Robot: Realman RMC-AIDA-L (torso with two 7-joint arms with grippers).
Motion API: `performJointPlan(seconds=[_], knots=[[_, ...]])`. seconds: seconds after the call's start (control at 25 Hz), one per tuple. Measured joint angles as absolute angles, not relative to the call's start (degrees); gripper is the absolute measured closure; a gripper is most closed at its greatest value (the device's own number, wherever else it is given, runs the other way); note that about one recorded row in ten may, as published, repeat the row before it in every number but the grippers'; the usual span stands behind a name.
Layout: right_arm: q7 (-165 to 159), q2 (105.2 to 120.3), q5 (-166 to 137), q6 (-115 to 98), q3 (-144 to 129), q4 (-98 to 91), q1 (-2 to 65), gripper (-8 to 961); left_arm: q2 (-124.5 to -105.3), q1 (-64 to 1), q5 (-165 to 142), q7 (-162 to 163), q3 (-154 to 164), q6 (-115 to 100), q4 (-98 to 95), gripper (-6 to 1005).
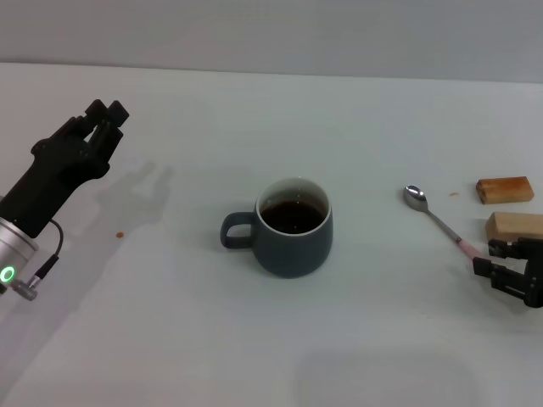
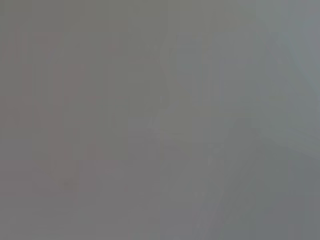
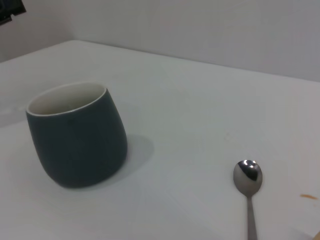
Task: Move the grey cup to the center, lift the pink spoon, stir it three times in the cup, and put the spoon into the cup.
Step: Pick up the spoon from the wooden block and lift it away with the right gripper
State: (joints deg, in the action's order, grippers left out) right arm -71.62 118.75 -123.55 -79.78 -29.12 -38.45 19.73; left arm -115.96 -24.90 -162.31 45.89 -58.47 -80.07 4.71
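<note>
The pink spoon (image 1: 439, 221) lies flat on the table (image 1: 170, 339), off to the right of the grey cup (image 1: 293, 226) and apart from it. Its long axis runs on a slant: the silver bowl is the end nearer the cup, and the pale pink handle trails away from the cup to end right at the right end effector (image 1: 507, 267). That end effector sits low by the table with its fingers spread and nothing between them, just past the handle tip, so the pick-up probably calls for only a short reach along the handle (the two wooden blocks (image 1: 506, 190) lie close beside it, also on the side away from the cup). The cup stands upright near the table's middle, dark liquid inside, its handle turned away from the spoon. The left end effector (image 1: 100, 121) hangs far on the cup's other side, well apart, grasping nothing; I cannot tell whether it is spread or clenched.
</note>
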Motion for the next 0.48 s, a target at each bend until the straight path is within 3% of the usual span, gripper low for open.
performJointPlan(seconds=[0.48], knots=[[-71.82,118.83,-123.58,-79.19,-29.18,-39.31,19.41,603,-115.75,-24.79,-162.24,45.88,-58.44,-80.32,4.66,679]])
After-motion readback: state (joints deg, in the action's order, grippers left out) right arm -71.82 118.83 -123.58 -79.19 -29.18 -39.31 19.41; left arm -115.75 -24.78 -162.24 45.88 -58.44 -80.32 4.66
